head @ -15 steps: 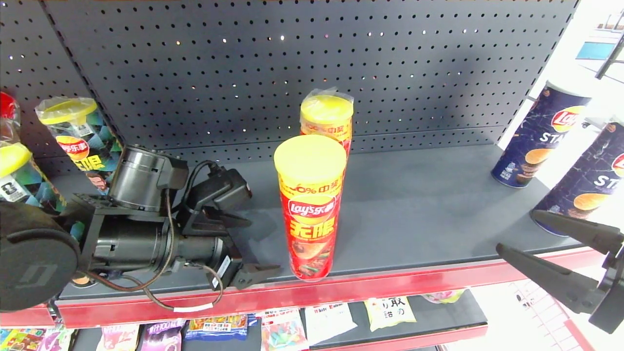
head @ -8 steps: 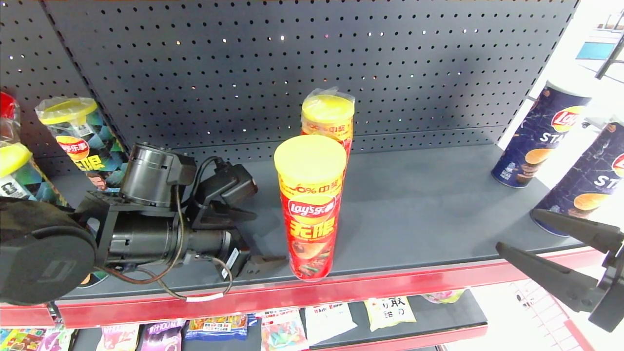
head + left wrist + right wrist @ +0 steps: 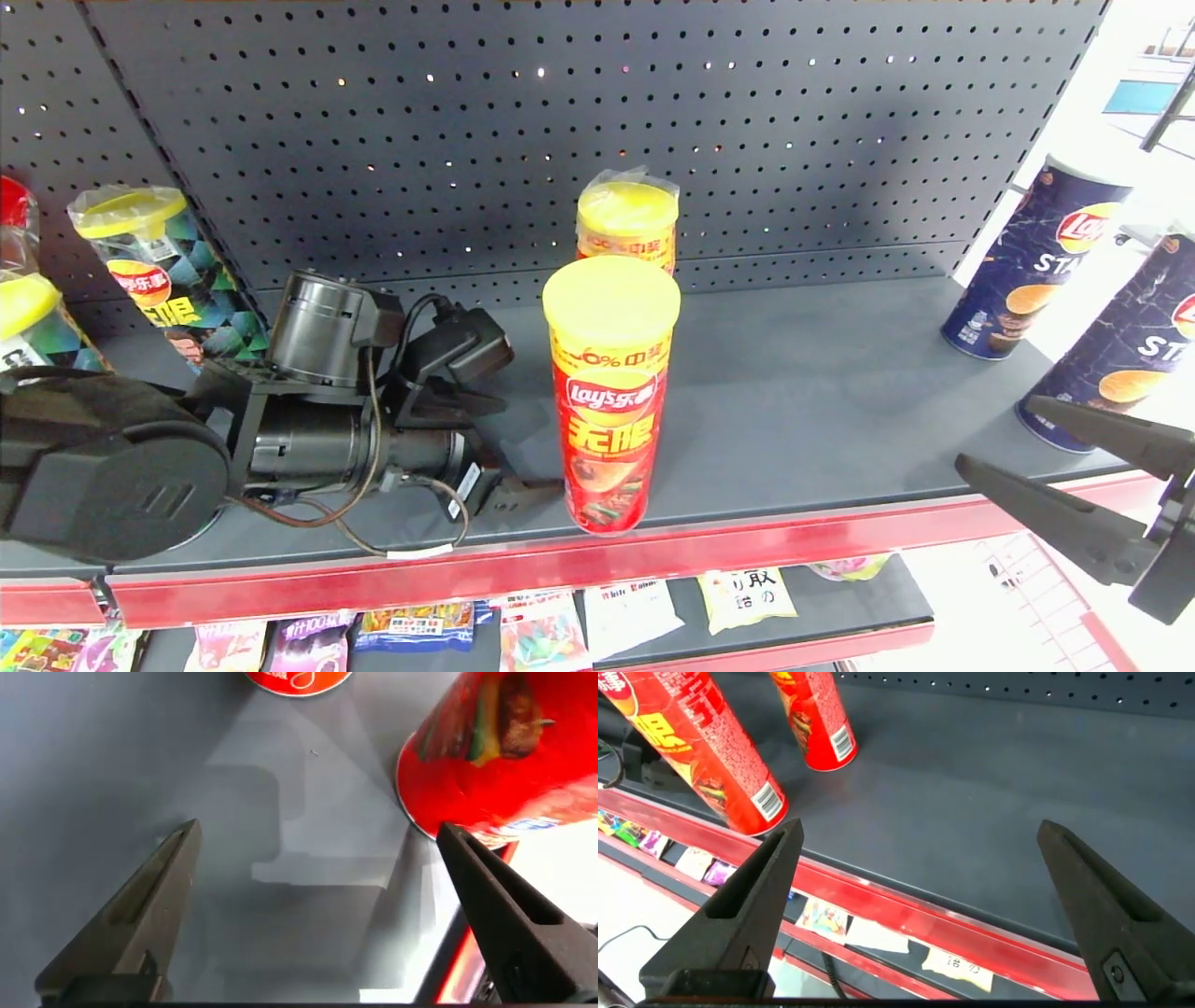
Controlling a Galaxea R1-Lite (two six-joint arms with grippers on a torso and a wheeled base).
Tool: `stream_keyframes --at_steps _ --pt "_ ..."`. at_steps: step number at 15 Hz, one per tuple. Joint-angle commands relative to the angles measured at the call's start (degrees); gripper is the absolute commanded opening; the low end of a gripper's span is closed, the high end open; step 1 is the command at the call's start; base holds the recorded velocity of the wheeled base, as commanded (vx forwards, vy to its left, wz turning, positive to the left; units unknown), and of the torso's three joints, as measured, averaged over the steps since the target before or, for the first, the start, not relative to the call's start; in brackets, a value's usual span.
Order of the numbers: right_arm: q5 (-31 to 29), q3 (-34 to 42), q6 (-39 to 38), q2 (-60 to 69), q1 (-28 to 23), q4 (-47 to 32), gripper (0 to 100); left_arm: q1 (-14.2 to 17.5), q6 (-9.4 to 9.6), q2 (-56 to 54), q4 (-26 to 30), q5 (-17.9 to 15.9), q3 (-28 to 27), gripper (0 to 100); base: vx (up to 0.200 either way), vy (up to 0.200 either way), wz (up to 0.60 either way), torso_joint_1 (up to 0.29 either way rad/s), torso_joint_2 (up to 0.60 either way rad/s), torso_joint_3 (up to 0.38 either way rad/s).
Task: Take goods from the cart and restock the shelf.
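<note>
The tall red cardboard crisp tube with a yellow plastic lid (image 3: 609, 401) stands upright at the near edge of the grey metal shelf with a red front lip (image 3: 822, 392), roughly mid-shelf. Its lid is on, so its contents are hidden. Directly behind it, against the perforated back panel, stands a second red tube with a yellow lid (image 3: 627, 224), sealed under clear film.

The left gripper (image 3: 532, 446) lies low on the shelf just left of the near tube. Its fingers are spread wide and grip nothing; the nearer fingertip sits at the tube's base, though I cannot tell if it touches.

This looks like the end of a placement. The next move probably calls for drawing the arm away to the left without knocking the tube, which stands close to the lip.

The right gripper (image 3: 994, 434) hangs spread and empty off the near right corner. Two dark blue tubes (image 3: 1036, 261) stand far right, teal-patterned tubes (image 3: 159, 261) far left, and snack packets (image 3: 541, 635) fill the shelf below.
</note>
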State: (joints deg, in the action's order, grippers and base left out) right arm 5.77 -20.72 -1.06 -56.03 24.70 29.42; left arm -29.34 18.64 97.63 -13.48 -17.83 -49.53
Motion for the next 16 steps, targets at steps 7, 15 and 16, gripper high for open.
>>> stream_keyframes --at_steps 7,15,16 --pt "0.03 -0.02 0.01 0.04 -0.09 0.03 100 -0.36 -1.06 -8.6 1.35 1.58 4.44 100 0.0 0.0 0.0 0.0 0.0 0.0" --pt "-4.98 2.88 0.36 42.49 -11.25 -43.92 100 5.61 -11.43 -87.18 63.05 16.78 14.99 100 0.0 0.0 0.0 0.0 0.0 0.0" --pt "-7.44 0.51 0.27 49.44 -14.33 -53.5 100 8.69 -13.98 -92.36 68.59 18.98 14.37 100 0.0 0.0 0.0 0.0 0.0 0.0"
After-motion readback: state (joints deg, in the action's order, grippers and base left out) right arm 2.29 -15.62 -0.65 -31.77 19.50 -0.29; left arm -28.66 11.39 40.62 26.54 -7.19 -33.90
